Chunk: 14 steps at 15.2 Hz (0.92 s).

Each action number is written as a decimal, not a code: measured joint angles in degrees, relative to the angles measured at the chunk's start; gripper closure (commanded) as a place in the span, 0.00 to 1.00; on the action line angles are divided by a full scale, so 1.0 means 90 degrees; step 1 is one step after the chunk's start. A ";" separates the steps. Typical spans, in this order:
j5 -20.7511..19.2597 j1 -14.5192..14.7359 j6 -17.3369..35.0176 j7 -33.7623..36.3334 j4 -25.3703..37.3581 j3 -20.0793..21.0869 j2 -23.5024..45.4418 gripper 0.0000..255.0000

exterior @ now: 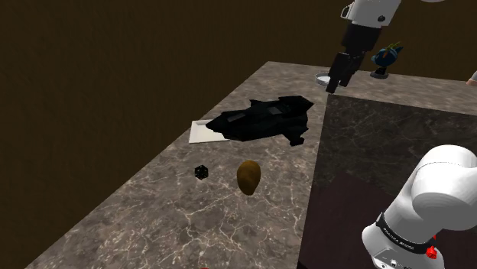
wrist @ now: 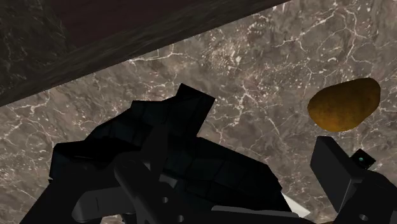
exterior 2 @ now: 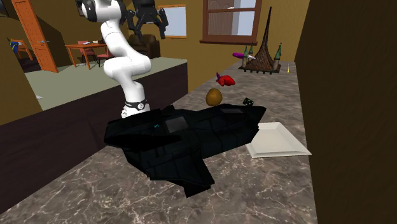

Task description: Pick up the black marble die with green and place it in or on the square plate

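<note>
The small black die (exterior: 201, 172) with green pips lies on the marble counter, beside a brown egg-shaped object (exterior: 248, 176). In the wrist view, the die (wrist: 361, 159) peeks out behind one black finger (wrist: 334, 168). The white square plate (exterior: 202, 132) sits farther along the counter, partly hidden by a black spaceship-like toy (exterior: 264, 118). From the second exterior view, the plate (exterior 2: 277, 140) juts out from under the toy (exterior 2: 184, 137), with the die (exterior 2: 247, 101) beyond it. My gripper (exterior: 339, 75) hangs open and empty high above the black toy, well away from the die.
A dark sunken area (exterior: 382, 168) borders the counter on the shoulder view's right. A small round dish (exterior: 322, 78) and a blue figure (exterior: 386, 57) stand near the far edge. The second exterior view shows a red object (exterior 2: 226, 79) and a dark pointed rack (exterior 2: 264, 57).
</note>
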 measured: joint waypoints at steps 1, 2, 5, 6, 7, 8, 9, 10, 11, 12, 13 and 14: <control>0.0000 0.0000 0.0000 0.0000 0.0000 0.0000 0.0000 0.00; 0.0019 0.0018 0.0091 0.0011 -0.0050 0.0030 0.0037 0.00; 0.0147 0.0131 0.0559 0.0128 -0.0221 0.0252 0.0298 0.00; 0.0191 0.0173 0.0695 0.0173 -0.0229 0.0332 0.0410 0.00; 0.0243 0.0220 0.0879 0.0228 -0.0272 0.0427 0.0539 0.00; 0.0287 0.0264 0.1041 0.0278 -0.0287 0.0516 0.0665 0.00; 0.0329 0.0307 0.1234 0.0323 -0.0363 0.0605 0.0766 0.00; 0.0362 0.0345 0.1422 0.0354 -0.0433 0.0681 0.0868 0.00; 0.0393 0.0384 0.1580 0.0398 -0.0416 0.0765 0.1021 0.00; 0.0423 0.0421 0.1756 0.0444 -0.0384 0.0853 0.1212 0.00; 0.0454 0.0461 0.1926 0.0492 -0.0383 0.0940 0.1366 0.00; 0.0467 0.0488 0.2083 0.0505 -0.0406 0.0999 0.1486 0.00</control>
